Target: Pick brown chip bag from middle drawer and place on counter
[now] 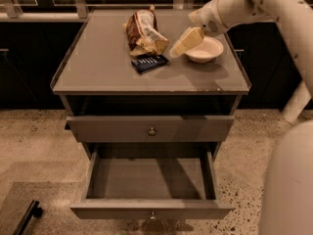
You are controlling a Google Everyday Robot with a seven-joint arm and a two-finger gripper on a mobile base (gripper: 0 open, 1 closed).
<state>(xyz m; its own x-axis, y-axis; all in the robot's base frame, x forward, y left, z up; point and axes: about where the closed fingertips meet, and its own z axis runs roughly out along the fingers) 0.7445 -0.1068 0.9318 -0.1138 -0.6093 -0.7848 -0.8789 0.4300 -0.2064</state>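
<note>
Floor item: a black bar-shaped object (28, 215) lies on the speckled stone floor (34, 146) at lower left, well apart from the cabinet.
Counter: the broad matte grey rectangular cabinet top with a thin pale rim (98, 67) carries three items towards its rear half.
Task item: the brown and cream-tan foil chip bag (143, 32) rests on the counter, rear of centre, crumpled and leaning.
Packet: a small flat dark-blue snack packet (149, 62) lies flat just in front of the chip bag, touching or almost touching its lower edge.
Middle drawer: the wide shallow grey drawer with a flat front panel and a small round metal knob (122, 129) sits under a dark recess below the counter; its interior is not visible.
Bottom drawer: a deeper grey drawer (146, 177) is pulled well out, its floor in shadow.
Gripper: the cream-coloured two-finger gripper (177, 50) hangs low over the counter, between the chip bag and the bowl, tip just beside the bag's right edge; contact cannot be determined.
Gripper state: cannot tell from this view.
Bowl: a round white bowl (208, 52) stands upright on the counter, partly behind the gripper.
Arm: the pale robot arm (254, 1) enters from upper right, sloping down to the gripper.
</note>
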